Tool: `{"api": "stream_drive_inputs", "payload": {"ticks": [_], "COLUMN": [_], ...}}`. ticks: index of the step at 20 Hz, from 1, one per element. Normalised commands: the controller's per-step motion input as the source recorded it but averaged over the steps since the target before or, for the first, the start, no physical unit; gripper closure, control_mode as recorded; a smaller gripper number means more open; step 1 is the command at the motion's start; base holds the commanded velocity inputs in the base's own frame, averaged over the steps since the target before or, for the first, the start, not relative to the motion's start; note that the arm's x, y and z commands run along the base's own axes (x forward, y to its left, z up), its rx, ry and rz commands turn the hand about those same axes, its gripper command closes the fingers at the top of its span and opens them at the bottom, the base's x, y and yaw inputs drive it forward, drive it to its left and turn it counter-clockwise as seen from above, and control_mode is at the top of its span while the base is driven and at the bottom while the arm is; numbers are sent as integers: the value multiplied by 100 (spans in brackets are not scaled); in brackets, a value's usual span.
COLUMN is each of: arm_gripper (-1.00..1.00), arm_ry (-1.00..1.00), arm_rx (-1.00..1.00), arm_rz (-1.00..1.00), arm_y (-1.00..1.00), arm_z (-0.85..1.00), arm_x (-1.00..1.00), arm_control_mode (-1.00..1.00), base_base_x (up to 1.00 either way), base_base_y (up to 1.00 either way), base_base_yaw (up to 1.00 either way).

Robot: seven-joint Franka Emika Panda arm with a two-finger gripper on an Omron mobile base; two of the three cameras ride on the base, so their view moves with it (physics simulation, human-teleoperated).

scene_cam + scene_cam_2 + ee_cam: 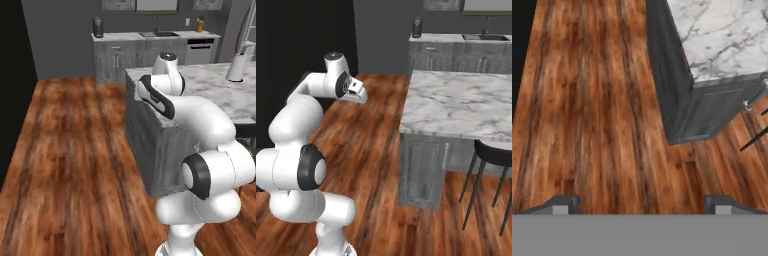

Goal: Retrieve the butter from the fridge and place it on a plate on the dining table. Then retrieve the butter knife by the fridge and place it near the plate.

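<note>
The dining table (215, 90) with its veined marble top stands just right of my arm; its near corner (421, 120) and grey panelled base (702, 115) show too. My gripper (642, 206) hangs over the wooden floor to the left of that corner, pointing down. Its fingertips (562, 204) stand far apart, open, with nothing between them. The butter, the plate and the butter knife are out of view.
A white vase (236, 67) stands on the table's far side. Black stools (493, 150) sit at the table's right side. Grey cabinets with a sink (150, 50) line the back wall. Wooden floor (75, 150) stretches wide to the left.
</note>
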Motion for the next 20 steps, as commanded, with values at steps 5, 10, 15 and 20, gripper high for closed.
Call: {"api": "stream_drive_inputs", "payload": {"ticks": [5,10,15,20], "arm_gripper": [-100,-100,-100,-100], "arm_ry": [0,0,0,0], "arm_rx": [0,0,0,0], "arm_rz": [0,0,0,0], "arm_y": [0,0,0,0], "arm_z": [0,0,0,0], "arm_x": [0,0,0,0], "arm_control_mode": [100,100,100,100], "base_base_x": [100,100,99,91], "base_base_y": [98,88,67,58], "base_base_yaw": [-6,-14,-28,-48]}}
